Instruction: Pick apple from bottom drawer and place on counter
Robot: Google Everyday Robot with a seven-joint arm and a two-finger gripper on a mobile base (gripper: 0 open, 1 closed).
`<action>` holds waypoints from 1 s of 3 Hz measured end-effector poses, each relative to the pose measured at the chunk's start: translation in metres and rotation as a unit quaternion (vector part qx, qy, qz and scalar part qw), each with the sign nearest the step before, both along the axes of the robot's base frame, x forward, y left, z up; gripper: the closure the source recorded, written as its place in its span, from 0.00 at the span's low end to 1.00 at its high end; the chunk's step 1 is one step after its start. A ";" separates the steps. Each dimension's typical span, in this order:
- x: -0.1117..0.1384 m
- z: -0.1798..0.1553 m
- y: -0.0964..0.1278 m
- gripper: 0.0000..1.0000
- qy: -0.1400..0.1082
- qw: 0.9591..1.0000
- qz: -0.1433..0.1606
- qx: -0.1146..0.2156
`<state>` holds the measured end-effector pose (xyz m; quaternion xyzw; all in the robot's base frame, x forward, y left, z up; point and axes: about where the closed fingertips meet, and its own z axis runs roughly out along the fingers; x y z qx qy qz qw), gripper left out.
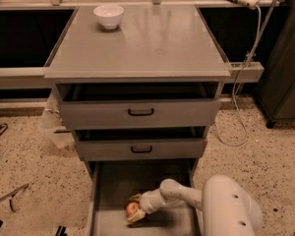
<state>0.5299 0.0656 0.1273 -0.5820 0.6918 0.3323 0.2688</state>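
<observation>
The apple, small and red, lies on the grey floor of the open bottom drawer, left of its middle. My white arm reaches down into the drawer from the lower right. My gripper is at the apple, with one finger above it and one finger below it, so the fingers sit around the apple. The counter is the broad grey top of the cabinet, far above the gripper.
A white bowl stands at the counter's back left. Two shallower drawers with black handles hang slightly open above the bottom drawer. A white cable hangs at the right. The speckled floor lies around the cabinet.
</observation>
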 end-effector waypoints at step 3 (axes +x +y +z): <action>-0.004 0.050 -0.013 1.00 0.000 1.000 0.009 0.028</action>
